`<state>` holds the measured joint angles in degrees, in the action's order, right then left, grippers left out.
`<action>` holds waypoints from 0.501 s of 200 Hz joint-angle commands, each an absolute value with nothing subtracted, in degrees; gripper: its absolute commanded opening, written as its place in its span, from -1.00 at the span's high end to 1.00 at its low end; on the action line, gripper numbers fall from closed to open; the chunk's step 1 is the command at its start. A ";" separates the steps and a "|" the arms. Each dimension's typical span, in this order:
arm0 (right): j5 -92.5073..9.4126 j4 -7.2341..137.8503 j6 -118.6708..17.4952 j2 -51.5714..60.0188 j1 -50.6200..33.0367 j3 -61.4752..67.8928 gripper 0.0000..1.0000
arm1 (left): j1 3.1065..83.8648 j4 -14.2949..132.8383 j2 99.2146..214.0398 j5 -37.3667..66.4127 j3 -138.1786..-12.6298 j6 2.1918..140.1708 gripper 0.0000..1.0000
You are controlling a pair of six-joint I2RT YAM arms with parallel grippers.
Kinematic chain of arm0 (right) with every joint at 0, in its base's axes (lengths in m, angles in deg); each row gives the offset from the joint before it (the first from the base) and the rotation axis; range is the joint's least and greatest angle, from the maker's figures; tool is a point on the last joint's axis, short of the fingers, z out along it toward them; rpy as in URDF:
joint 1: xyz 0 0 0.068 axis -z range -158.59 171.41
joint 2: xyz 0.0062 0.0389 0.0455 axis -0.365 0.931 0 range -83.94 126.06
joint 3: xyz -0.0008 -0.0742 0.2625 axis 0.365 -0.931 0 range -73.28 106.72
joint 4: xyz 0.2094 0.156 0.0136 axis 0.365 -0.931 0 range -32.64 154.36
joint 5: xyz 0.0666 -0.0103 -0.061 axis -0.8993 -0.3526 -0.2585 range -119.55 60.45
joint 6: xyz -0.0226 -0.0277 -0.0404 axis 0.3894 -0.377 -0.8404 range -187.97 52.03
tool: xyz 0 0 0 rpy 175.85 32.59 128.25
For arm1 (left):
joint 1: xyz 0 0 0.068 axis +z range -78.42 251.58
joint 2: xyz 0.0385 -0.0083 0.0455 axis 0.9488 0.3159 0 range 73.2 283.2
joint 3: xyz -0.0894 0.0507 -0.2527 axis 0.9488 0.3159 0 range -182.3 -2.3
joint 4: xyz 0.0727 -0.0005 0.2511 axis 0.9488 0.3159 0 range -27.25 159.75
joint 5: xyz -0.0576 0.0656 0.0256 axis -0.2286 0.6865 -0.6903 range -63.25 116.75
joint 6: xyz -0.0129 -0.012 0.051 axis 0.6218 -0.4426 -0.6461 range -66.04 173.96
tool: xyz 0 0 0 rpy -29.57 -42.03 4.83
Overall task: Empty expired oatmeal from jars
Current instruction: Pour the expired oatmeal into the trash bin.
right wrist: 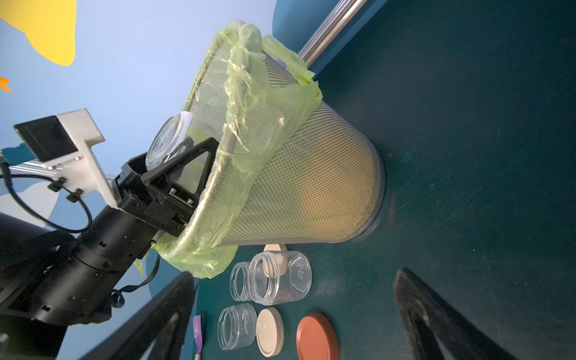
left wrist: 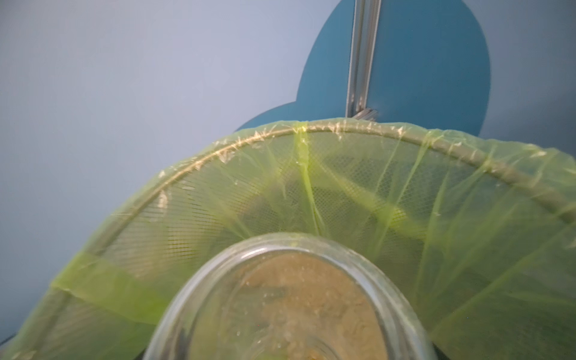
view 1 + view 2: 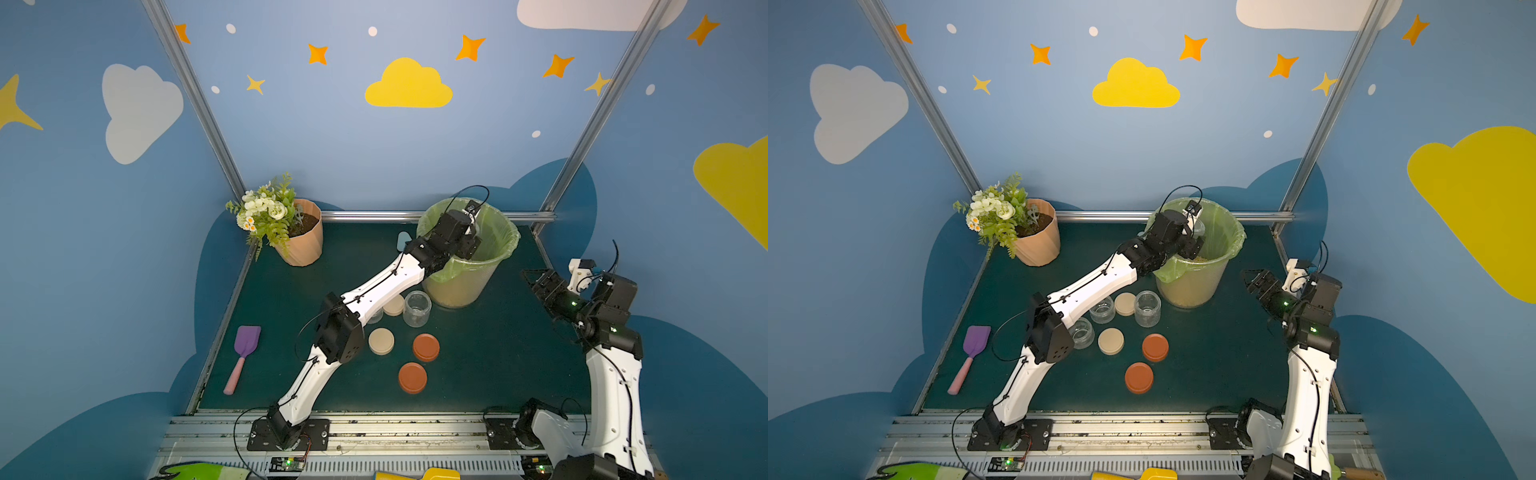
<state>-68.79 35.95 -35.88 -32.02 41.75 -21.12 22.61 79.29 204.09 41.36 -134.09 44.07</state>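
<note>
My left gripper reaches over the rim of the beige mesh bin and is shut on a clear jar, tipped with its mouth down into the green liner. In the left wrist view I look through the jar's base at tan oatmeal; I cannot tell whether it is in the jar or in the bin. More oatmeal lies in the bin. Three lidless, empty jars stand near the bin. My right gripper hangs open to the right, holding nothing.
Two beige lids and two rust-red lids lie loose on the green mat. A peach flowerpot stands at the back left, and a purple scoop lies by the left edge. A metal rail runs behind the bin.
</note>
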 commanded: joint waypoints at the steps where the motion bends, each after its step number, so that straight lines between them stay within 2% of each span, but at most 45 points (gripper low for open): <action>1: -69.57 36.52 -37.09 -32.83 41.43 -20.08 -0.97 | 20.68 65.77 198.81 44.13 -130.65 41.73 0.94; 15: -69.84 37.87 -36.36 -32.16 41.31 -19.99 -0.96 | 23.78 68.10 203.91 40.45 -142.25 45.81 0.94; 36: -70.88 36.29 -37.26 -31.62 41.18 -18.63 -0.96 | 24.81 96.09 215.80 38.82 -174.19 49.32 0.94; 47: -69.58 35.50 -38.04 -32.85 41.19 -18.88 -0.96 | 24.23 103.07 219.28 39.94 -182.44 50.54 0.94; 56: -68.25 36.58 -37.39 -33.94 41.18 -20.03 -0.97 | 24.06 98.16 219.18 40.61 -179.42 49.95 0.94; 65: -68.43 39.47 -35.68 -34.37 41.12 -21.41 -0.96 | 24.27 85.59 217.49 39.72 -170.60 48.11 0.94; 74: -69.86 40.99 -34.57 -33.67 41.10 -21.54 -0.96 | 24.22 79.09 215.21 39.23 -163.87 47.66 0.94; 93: -70.69 38.03 -36.71 -32.39 40.38 -19.55 -0.96 | 22.76 87.55 210.43 38.58 -159.32 48.99 0.94; 100: -69.50 37.43 -37.09 -32.78 40.32 -19.56 -0.96 | 22.31 85.70 208.12 39.48 -154.53 48.56 0.94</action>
<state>-69.71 38.31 -35.66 -32.87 41.09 -20.90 24.93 86.46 212.85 39.92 -162.30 48.53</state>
